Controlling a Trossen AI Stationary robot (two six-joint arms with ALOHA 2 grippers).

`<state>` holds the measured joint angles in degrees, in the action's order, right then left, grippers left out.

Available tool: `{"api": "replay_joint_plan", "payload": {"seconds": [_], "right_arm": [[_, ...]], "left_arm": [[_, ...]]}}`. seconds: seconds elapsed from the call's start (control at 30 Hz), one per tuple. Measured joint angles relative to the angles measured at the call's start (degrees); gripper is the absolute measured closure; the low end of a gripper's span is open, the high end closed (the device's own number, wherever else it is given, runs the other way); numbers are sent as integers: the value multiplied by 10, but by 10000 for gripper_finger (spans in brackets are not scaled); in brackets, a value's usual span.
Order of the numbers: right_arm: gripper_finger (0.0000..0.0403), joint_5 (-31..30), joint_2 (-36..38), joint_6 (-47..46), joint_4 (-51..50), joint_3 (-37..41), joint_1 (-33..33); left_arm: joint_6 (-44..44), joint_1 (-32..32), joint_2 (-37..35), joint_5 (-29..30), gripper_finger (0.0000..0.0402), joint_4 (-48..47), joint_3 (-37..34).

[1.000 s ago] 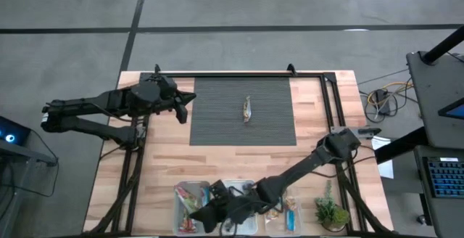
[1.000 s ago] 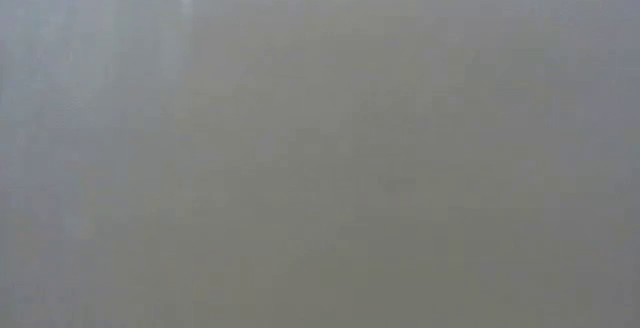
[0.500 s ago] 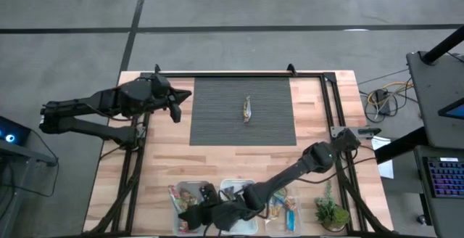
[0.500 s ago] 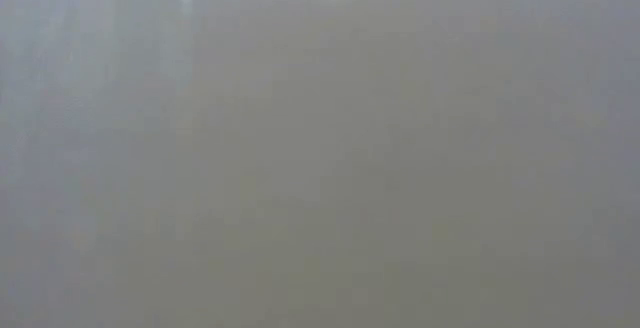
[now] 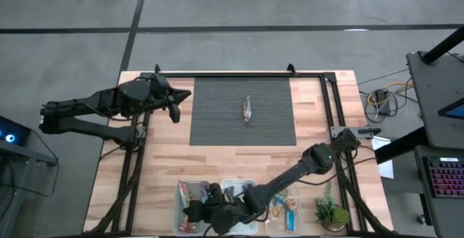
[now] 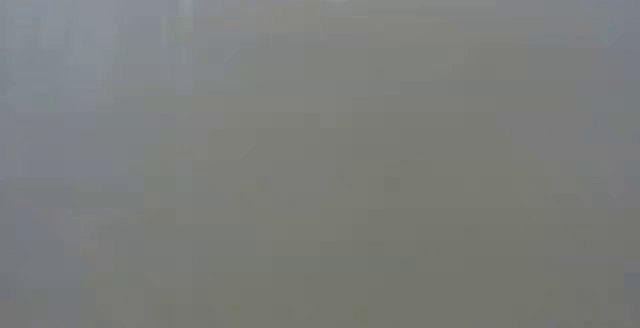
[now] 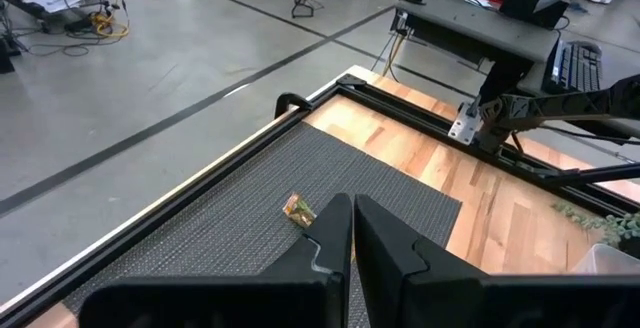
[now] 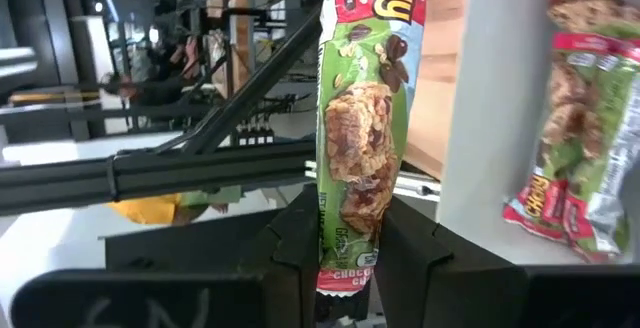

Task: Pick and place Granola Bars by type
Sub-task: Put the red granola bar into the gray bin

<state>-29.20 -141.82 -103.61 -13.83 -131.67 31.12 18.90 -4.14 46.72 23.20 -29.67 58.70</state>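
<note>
From above, the right end effector (image 5: 197, 210) reaches across the near edge of the wooden tabletop (image 5: 163, 165) and hangs over the leftmost of the clear rectangular plastic bins (image 5: 179, 194), where several shiny-wrapped granola bars (image 5: 185, 192) lie. The other bins beside it hold more bars. One small wrapped bar (image 5: 247, 109) lies alone on the dark ribbed mat (image 5: 217, 122), well apart from the bins. The left end effector (image 5: 174, 107) waits at the mat's left edge, and a small green potted plant (image 5: 330, 212) stands at the near right corner.

The low view shows only grey haze.

In the left wrist view the left end effector's fingers (image 7: 325, 243) are pressed together, pointing toward the lone bar on the mat.

In the right wrist view the right end effector pinches a slim green-wrapped granola bar (image 8: 358, 128) by one end between its dark fingers (image 8: 295, 238), with a matching green-and-red bar (image 8: 572, 118) lying on a pale surface just beside it.

The grip is only on the wrapper's end, so the bar could swing or slip out. It may well catch the bin wall if released off-centre, or land in a bin of another type.
</note>
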Motion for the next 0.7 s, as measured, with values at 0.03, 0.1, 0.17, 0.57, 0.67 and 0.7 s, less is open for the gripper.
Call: {"api": "replay_joint_plan", "payload": {"seconds": [0.03,0.1,0.17,0.57,0.67,0.7], "right_arm": [[335,-6,0,-8,-3,1,2],[335,-9,0,-22,-11,1,6],[335,-11,1,-38,-26,0,11],[335,-10,1,-96,-57,0,25],[335,-10,1,-96,-58,0,25],[335,-10,1,-100,-60,0,25]], "left_arm": [[0,0,0,0,402,0,0],[0,0,0,0,402,0,0],[-1,0,0,0,402,0,0],[-1,0,0,0,402,0,0],[0,0,0,0,402,0,0],[1,0,0,0,402,1,0]]}}
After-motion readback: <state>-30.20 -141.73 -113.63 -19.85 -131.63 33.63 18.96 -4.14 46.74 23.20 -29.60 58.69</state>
